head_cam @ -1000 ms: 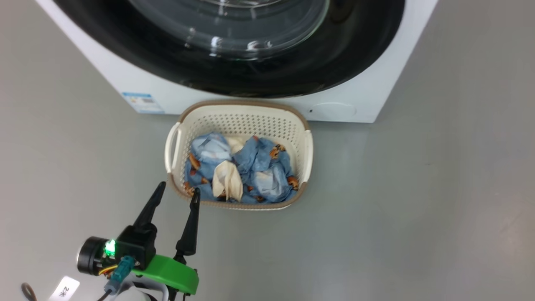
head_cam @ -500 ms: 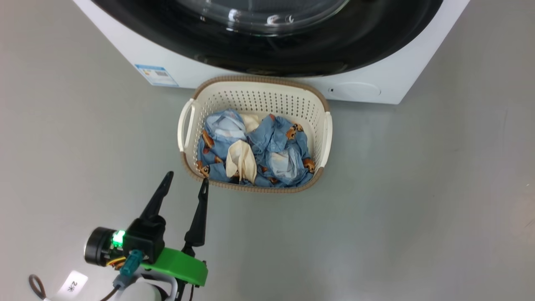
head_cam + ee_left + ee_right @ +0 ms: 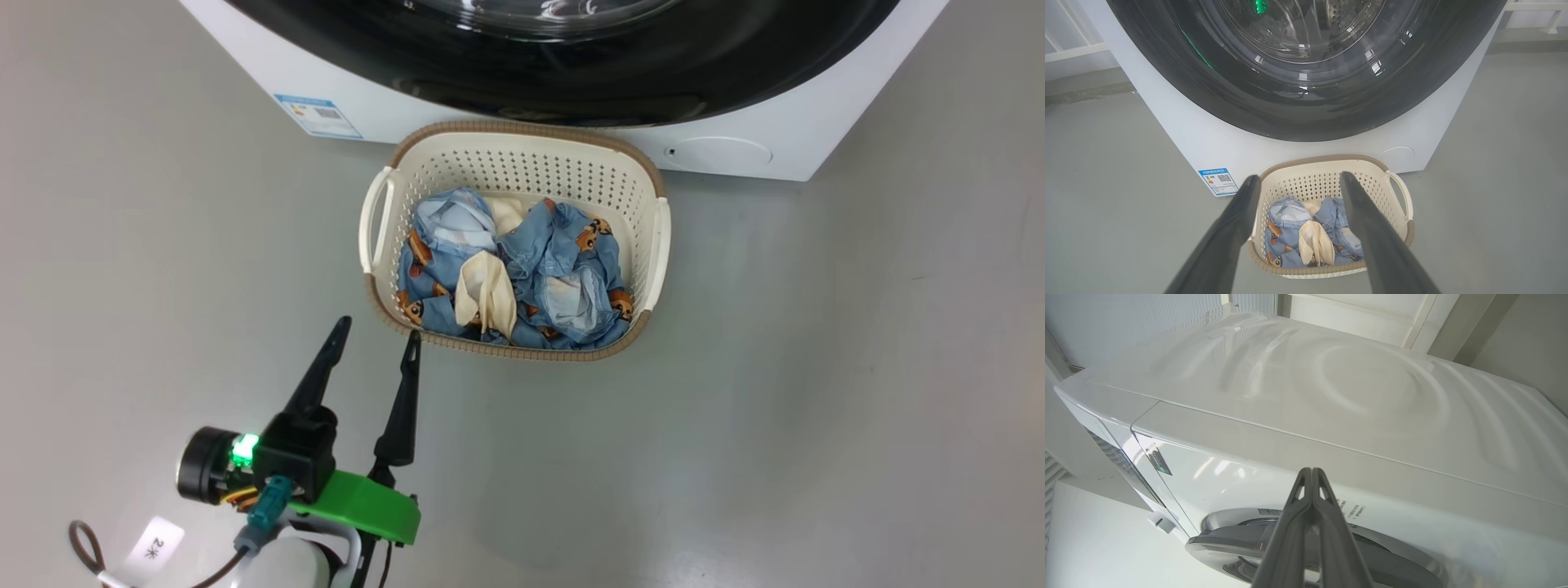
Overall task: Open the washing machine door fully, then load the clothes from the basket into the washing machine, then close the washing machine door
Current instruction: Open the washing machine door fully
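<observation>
A: What does the head view show?

B: A white washing machine (image 3: pixel 759 155) fills the 12 o'clock edge. Its round door (image 3: pixel 571 82), with a glossy black rim and clear glass centre, lies flat against the front and looks closed. A cream basket (image 3: pixel 522 159) with a brown rim stands on the grey floor (image 3: pixel 816 408) just in front of the machine, a little above the middle of the picture.

A: Where are the clothes?

B: The clothes (image 3: pixel 563 261) are all inside the basket: crumpled light blue fabric printed with orange-brown bears. One cream cloth (image 3: pixel 486 298) lies on top, toward 7 o'clock of the pile.

A: What else is on the machine's front?

B: A blue label (image 3: pixel 318 116) sits at 10 o'clock from the basket. A round cover (image 3: pixel 722 151) sits at 2 o'clock from it.

A: What is the left hand doing?

B: The left hand (image 3: pixel 379 327) is at 7 o'clock in the head view, just beside the basket's near left corner. Its two dark fingers (image 3: pixel 400 408) stand wide apart and hold nothing. They point toward 12 o'clock. I cannot tell whether the nearer tip touches the rim. In the left wrist view the spread fingers frame the basket, with the door above at 12 o'clock.

A: And the right hand?

B: The right wrist view shows the right hand (image 3: pixel 1311 470) with its fingers pressed together, gripping nothing. It points at the machine's upper front panel, with the door's top rim at 6 o'clock behind the fingers.
</observation>
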You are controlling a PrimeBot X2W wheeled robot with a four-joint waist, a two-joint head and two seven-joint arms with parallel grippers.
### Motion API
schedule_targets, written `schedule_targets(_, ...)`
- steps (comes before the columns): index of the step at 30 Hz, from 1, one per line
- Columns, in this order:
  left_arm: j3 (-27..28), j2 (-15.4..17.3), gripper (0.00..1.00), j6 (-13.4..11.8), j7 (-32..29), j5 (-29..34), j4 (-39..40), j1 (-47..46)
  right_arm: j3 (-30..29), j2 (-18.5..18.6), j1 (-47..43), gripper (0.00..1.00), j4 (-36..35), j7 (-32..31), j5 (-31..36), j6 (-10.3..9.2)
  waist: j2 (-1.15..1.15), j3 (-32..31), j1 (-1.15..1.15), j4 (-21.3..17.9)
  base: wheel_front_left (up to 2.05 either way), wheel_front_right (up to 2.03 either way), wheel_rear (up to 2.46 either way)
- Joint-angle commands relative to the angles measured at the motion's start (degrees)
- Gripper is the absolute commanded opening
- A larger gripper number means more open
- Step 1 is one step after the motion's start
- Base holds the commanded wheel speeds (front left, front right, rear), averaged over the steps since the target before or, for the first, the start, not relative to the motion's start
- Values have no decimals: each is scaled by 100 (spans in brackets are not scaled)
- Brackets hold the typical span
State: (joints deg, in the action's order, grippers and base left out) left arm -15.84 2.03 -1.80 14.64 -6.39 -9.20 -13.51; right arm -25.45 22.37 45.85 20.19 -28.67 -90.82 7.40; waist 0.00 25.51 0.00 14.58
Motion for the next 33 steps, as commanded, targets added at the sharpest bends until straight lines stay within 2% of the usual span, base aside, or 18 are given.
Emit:
schedule_targets(1,139,85,100,-54,36,-50,159,-95,134,23,121,0,-209,-43,83,9,0,37,0,35,0,0,0)
schedule_targets(18,-76,85,100,-255,36,-150,225,-206,816,-250,587,0,-242,-120,205,9,0,230,0,217,0,0,0)
schedule_targets(33,-235,85,100,-363,36,-285,314,-131,1111,-106,794,0,-212,-98,221,9,0,344,0,528,0,0,0)
